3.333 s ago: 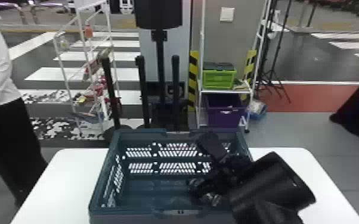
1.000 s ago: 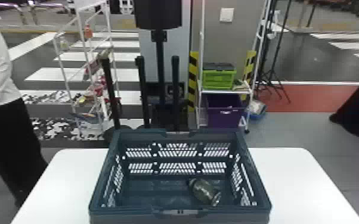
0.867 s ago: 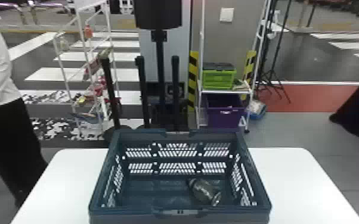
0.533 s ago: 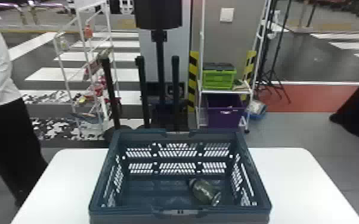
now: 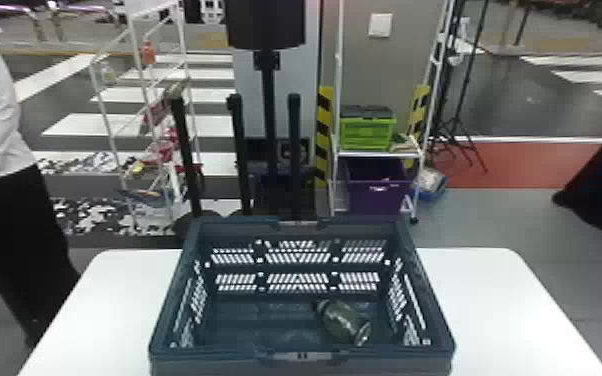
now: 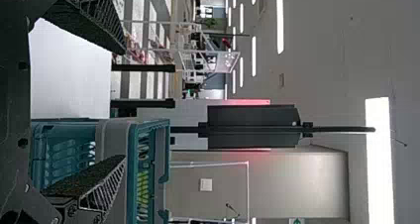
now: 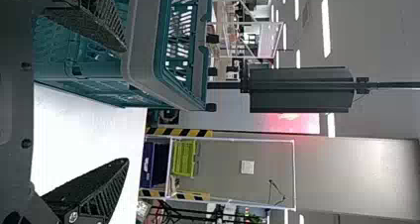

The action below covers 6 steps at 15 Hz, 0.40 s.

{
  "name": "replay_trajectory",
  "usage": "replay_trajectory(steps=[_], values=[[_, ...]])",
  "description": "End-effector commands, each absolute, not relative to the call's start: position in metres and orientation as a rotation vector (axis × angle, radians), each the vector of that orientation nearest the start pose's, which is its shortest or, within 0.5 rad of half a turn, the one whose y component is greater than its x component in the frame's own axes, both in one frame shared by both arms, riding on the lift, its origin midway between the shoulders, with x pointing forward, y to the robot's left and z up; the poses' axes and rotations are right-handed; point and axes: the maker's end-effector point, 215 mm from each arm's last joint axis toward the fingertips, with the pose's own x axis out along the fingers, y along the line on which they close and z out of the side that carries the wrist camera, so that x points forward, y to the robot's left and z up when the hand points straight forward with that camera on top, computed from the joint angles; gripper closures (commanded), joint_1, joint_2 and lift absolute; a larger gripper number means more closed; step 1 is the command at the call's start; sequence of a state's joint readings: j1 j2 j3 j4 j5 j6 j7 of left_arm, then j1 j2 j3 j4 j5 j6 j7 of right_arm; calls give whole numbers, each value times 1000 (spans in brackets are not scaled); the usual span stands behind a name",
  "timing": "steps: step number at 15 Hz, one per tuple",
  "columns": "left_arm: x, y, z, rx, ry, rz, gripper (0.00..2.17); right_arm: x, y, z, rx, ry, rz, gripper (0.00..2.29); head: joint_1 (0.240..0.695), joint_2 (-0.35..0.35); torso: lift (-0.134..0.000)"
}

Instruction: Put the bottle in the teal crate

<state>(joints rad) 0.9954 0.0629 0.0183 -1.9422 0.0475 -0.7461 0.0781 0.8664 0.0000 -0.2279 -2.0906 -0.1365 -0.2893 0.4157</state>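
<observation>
bottle (image 5: pixel 344 321) lies inside the teal crate (image 5: pixel 301 355).

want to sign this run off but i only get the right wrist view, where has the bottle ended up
Observer: The bottle lies on its side inside the teal crate.
Operator: which part of the crate
Observer: Right of its middle, going by the head view.
Operator: ok and the left pincer, is it gripping anything
Observer: No, the left pincer stands open with nothing in its grip.
</observation>
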Motion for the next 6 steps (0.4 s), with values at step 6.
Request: replay_trajectory(steps=[6], values=[[253,260,-343,6,-120,63,144,313,-263,-360,-32,53,218,93,499,0,0]])
